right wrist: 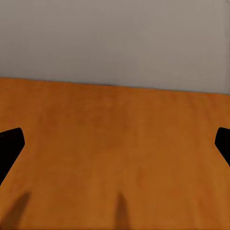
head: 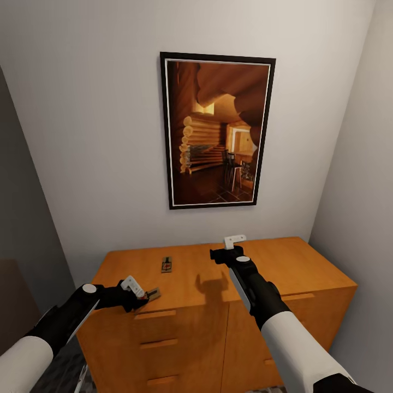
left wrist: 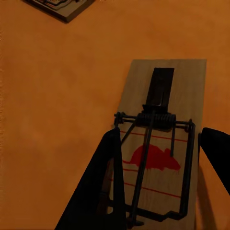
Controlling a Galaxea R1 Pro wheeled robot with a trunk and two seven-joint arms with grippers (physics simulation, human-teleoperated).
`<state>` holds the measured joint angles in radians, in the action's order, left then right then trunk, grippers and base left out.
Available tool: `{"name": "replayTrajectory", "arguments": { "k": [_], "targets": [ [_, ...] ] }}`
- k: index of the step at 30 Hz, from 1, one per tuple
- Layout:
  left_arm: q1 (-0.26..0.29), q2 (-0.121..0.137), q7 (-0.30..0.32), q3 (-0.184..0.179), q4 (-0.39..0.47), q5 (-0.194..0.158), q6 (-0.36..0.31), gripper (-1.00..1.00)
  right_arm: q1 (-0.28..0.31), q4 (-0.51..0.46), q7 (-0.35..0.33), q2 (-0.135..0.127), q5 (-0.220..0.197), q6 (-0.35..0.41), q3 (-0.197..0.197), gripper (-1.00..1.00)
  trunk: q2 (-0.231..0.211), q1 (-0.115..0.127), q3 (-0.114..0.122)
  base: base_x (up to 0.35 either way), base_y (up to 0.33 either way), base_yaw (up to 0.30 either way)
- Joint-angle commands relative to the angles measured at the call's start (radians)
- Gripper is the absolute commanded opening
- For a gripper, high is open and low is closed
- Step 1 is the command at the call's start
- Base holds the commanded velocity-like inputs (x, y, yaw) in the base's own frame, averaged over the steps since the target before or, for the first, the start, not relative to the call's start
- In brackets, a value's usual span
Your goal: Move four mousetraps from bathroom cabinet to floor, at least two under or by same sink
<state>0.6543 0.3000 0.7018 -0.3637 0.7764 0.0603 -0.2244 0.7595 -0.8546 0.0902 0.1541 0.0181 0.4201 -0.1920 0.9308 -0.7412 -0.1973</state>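
The honey-orange cabinet (head: 284, 267) stands against the wall in front of me. One mousetrap (head: 166, 265) lies flat on its top, toward the back left. A second mousetrap (head: 153, 294) sits at the top's front left edge, with my left gripper (head: 145, 295) shut on it. In the left wrist view this mousetrap (left wrist: 165, 96) shows a red mouse print and dark spring, and a dark finger (left wrist: 108, 187) presses each long side. The other mousetrap (left wrist: 60, 7) lies beyond it. My right gripper (head: 231, 246) hovers open over the bare cabinet top (right wrist: 120, 143). The bathroom sink is out of view.
A framed picture of a log-cabin room (head: 217, 131) hangs on the pale wall above the cabinet. Walls close in on both sides. Drawer fronts (head: 164, 338) face me below the top. A dim strip of bathroom floor (head: 68, 365) shows at the cabinet's lower left.
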Motion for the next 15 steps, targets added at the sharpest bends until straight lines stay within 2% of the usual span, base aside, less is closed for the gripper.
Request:
{"name": "replayTrajectory", "arguments": {
  "k": [1, 15],
  "targets": [
    [0.001, 0.001, 0.002, -0.001, 0.002, 0.003, -0.006, -1.00, 0.001, -0.001, 0.005, 0.000, 0.002, 0.006, -0.003, 1.00, 0.001, 0.000, -0.002, 0.000, 0.000, 0.000],
    [0.001, -0.001, -0.005, -0.001, 0.006, 0.003, -0.007, -1.00, 0.001, -0.001, 0.005, 0.000, 0.002, 0.006, -0.002, 1.00, -0.006, 0.004, 0.002, 0.000, 0.000, 0.000]
  ]
}}
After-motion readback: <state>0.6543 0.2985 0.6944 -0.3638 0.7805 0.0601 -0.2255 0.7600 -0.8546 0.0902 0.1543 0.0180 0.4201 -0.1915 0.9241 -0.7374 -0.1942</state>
